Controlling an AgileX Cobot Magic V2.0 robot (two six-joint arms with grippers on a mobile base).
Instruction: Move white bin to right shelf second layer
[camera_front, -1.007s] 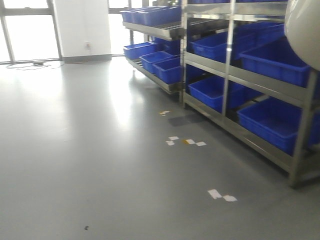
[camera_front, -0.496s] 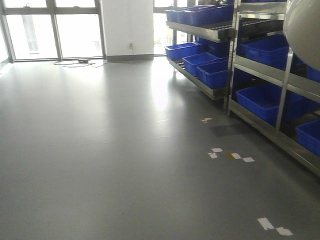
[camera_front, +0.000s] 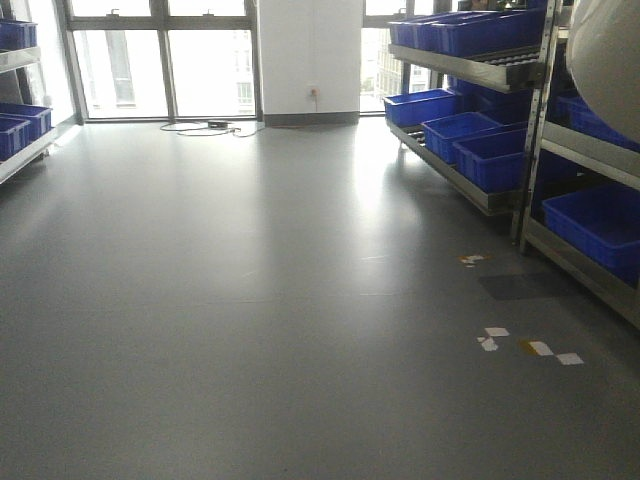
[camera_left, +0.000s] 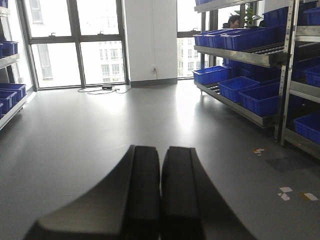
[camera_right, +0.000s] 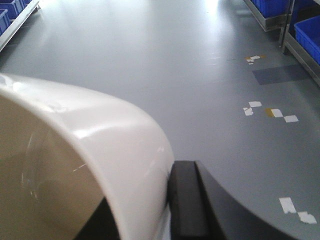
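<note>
Far left, blue crates (camera_front: 20, 125) sit on a side rack, well apart from us. Then our left hand (camera_left: 161, 157) hangs over bare floor (camera_front: 250, 300), fingers pressed together, carrying nothing. Our right hand (camera_right: 142, 202) pinches the white bin (camera_right: 100, 140) by its rim wall, one finger outside, other prob. inside. The bin rides high, upper right in front view, w/ the right shelf (camera_front: 590, 152) behind it. We judge it light & stiff but glossy, so slippery. A one-wall pinch may let it swing, so we'd grip deep at the rim & keep it level.
</note>
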